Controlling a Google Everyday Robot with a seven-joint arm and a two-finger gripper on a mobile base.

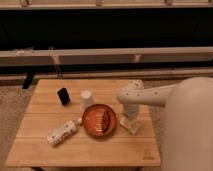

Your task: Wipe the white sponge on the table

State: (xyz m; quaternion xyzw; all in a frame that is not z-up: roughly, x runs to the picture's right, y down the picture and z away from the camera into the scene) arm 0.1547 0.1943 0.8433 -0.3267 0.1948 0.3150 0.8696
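Note:
The white sponge (132,127) is a small cream block on the light wooden table (45,152), just right of the orange plate. My gripper (130,119) points straight down from the white arm (150,96) and sits on top of the sponge, hiding part of it. The arm reaches in from the right over the table's right side.
An orange plate (95,122) with a dark item on it lies mid-table, close left of the sponge. A white upturned cup (86,99) and a black object (63,96) stand behind it. A white bottle (62,133) lies at the front left. The table's right edge is near.

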